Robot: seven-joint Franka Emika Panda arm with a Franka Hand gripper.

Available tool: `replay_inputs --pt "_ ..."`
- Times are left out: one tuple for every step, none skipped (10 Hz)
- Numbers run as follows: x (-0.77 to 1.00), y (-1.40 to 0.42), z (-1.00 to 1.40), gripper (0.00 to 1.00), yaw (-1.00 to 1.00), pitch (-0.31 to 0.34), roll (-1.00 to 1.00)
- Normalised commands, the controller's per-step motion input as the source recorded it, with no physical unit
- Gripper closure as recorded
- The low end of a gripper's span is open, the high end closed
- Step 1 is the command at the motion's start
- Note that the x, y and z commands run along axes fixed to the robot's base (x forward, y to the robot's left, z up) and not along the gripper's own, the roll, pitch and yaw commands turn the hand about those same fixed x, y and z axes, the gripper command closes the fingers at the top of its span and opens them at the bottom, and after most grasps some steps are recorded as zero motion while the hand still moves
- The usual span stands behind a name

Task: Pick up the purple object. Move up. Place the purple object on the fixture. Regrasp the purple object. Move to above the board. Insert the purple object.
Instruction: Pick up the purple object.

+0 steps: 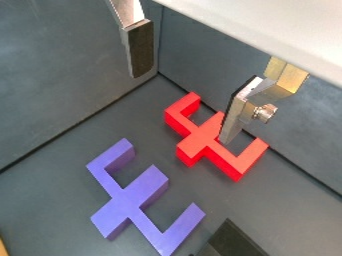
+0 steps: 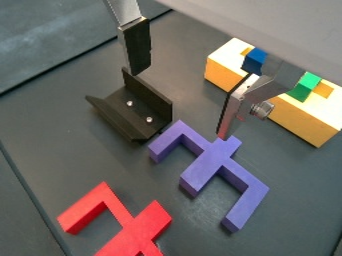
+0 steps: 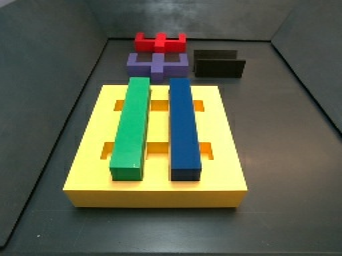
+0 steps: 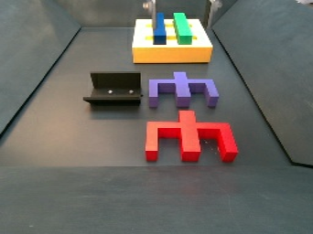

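Note:
The purple object (image 4: 181, 88) lies flat on the dark floor between the yellow board and the red notched block (image 4: 189, 137). It also shows in both wrist views (image 1: 134, 190) (image 2: 207, 160) and in a side view (image 3: 158, 65). The gripper (image 1: 190, 80) (image 2: 187, 78) hangs open and empty above the floor, with nothing between its silver fingers (image 2: 134, 45). The purple object lies below it, untouched. The black fixture (image 2: 134, 112) (image 3: 221, 63) stands empty. The yellow board (image 3: 94, 150) (image 4: 171, 52) (image 2: 227, 70) carries a green bar (image 3: 130, 125) and a blue bar (image 3: 183, 125).
The red notched block (image 1: 207, 135) (image 2: 114, 220) (image 3: 160, 42) lies beside the purple object. Dark walls enclose the floor on the sides (image 3: 54, 90). A pale edge of the gripper's own body runs past the far finger.

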Motion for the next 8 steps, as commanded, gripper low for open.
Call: replay_inputs --pt "0.0 0.0 0.0 0.0 0.0 0.0 0.01" --pt "0.08 -0.16 -0.09 0.0 0.0 -0.034 0.0" --pt "-0.09 -0.8 -0.43 0.0 0.0 -0.147 0.0" --pt "-0.17 -1.0 -0.68 0.0 0.0 -0.156 0.0" --pt "-0.19 -1.0 -0.83 0.0 -0.06 -0.163 0.0" --pt "-0.18 -1.0 -0.83 0.0 -0.05 -0.159 0.0" --pt "-0.1 -0.95 -0.89 0.0 -0.11 -0.171 0.0" --pt "0.0 -0.57 -1.0 0.0 -0.13 -0.146 0.0"
